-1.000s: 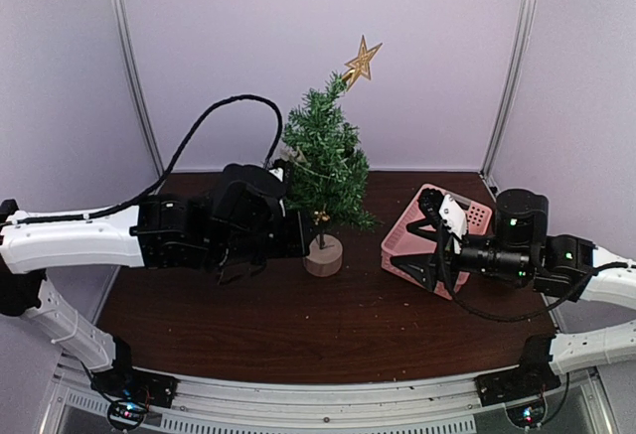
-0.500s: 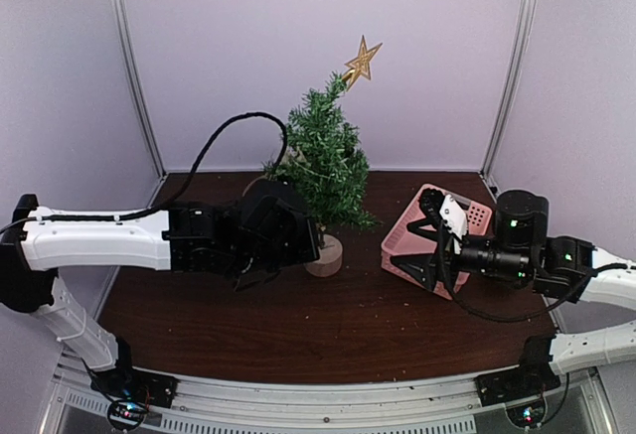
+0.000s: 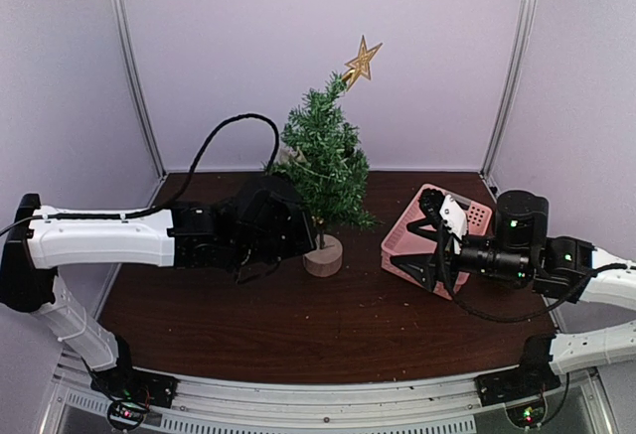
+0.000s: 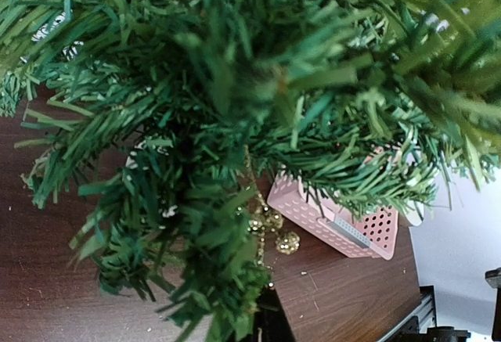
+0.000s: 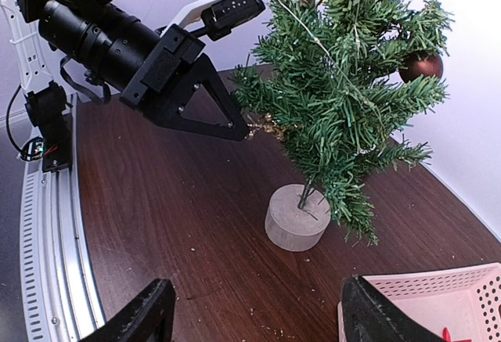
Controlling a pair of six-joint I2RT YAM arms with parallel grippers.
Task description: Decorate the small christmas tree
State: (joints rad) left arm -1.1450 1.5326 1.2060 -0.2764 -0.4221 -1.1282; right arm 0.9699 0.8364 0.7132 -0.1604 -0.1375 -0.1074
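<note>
Tree: small christmas tree (image 3: 323, 156) on table (image 3: 298, 325), gold star (image 3: 362, 60) atop.
Left pincer (image 5: 247, 132): among the branches, grip unclear.
Right pincer (image 5: 258, 304): spread wide by pink basket (image 5: 423, 299).

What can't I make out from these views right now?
- Whether the left gripper actually grips the gold ornament: blurred needles of the small christmas tree fill the left wrist view, and the wrist body covers the fingertips in the top view.
- What is in the pink basket: the right gripper covers it in the top view, and the right wrist view's bottom edge cuts it off.
</note>
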